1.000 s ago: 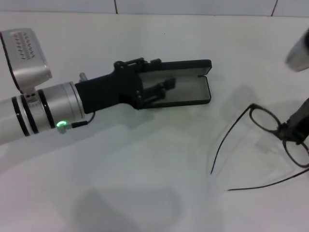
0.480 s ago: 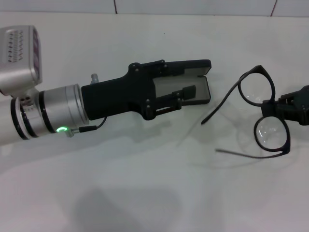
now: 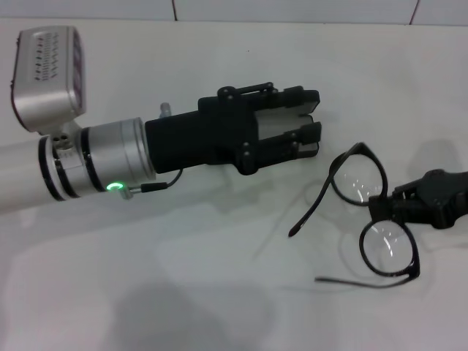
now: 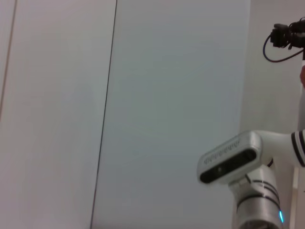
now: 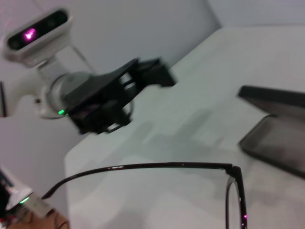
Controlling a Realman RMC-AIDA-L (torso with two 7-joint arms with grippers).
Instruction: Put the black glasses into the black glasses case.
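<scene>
Item 1, nearest: the black glasses, right side of the white table. Thin frame with two roundish clear lenses, temple arms unfolded and pointing left; one lens sits nearer than the other. The frame appears lifted off the surface, with soft shadows on the table to its left. In the right wrist view one temple arm and a frame corner cross the foreground.

Item 2: the right gripper, black, entering from the right edge. Its fingers are clamped on the bridge of the glasses, between the two lenses.

Item 3, farther and left: the left gripper, black, on a silver wrist with a green light, reaching in from the left. Its fingers stand apart, holding nothing, on the near side of the case. The right wrist view shows this gripper farther off, raised above the table.

Item 4, farthest: the black glasses case, centre of the table, mostly hidden behind the left gripper. The right wrist view shows it open, lid up, grey lining exposed. Glasses lie well apart from it, to its near right.
</scene>
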